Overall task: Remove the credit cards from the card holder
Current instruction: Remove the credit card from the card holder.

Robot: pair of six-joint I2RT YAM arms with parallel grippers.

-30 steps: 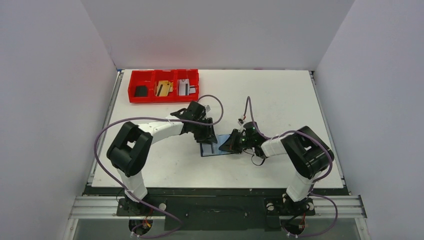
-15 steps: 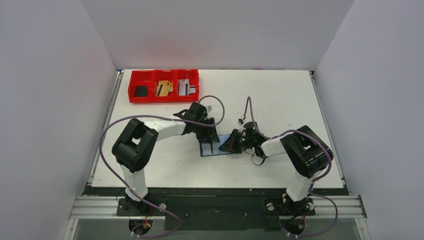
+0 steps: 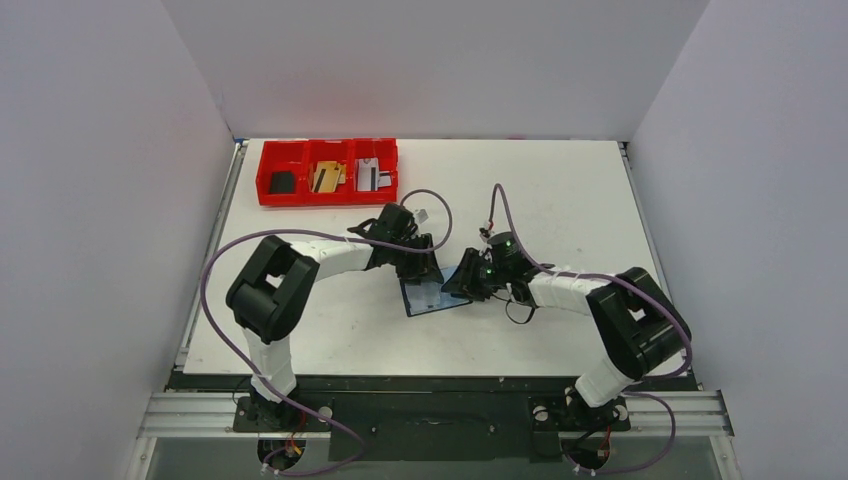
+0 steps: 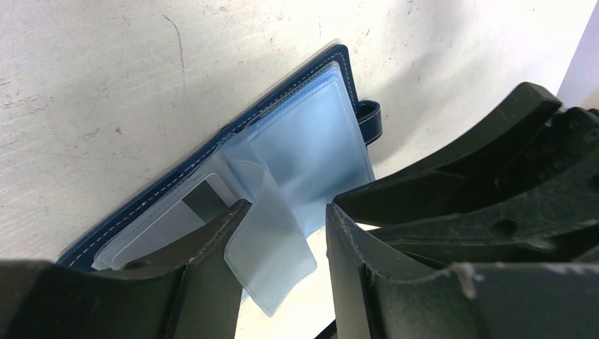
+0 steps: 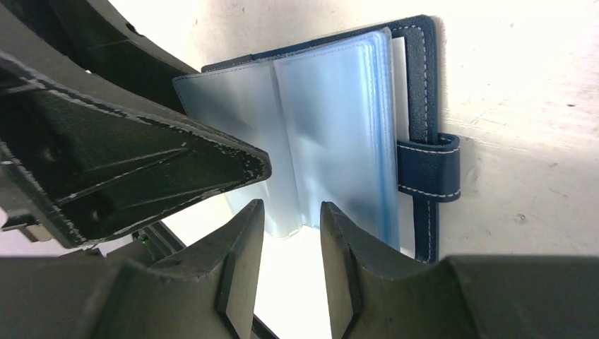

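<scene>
The navy card holder [image 3: 432,297] lies open on the white table between both grippers, its blue-grey clear sleeves [image 5: 318,134] fanned up. A pale credit card with a dark stripe [image 4: 203,203] sits inside one sleeve pocket. My left gripper [image 4: 284,212] is open over the holder, and one loose sleeve flap [image 4: 272,258] hangs between its fingers, leaning on the left one. My right gripper [image 5: 291,210] is open at the sleeves' lower edge, holding nothing. The strap tab [image 5: 427,169] sticks out on the right.
A red three-compartment tray [image 3: 262,168] stands at the back left, holding a black card [image 3: 283,182], a gold card [image 3: 325,177] and a silvery card [image 3: 372,177]. The two grippers [image 3: 440,275] are almost touching over the holder.
The right gripper was shut and has opened, lifting slightly toward the back. The holder has turned a little. The left gripper has hardly moved.
</scene>
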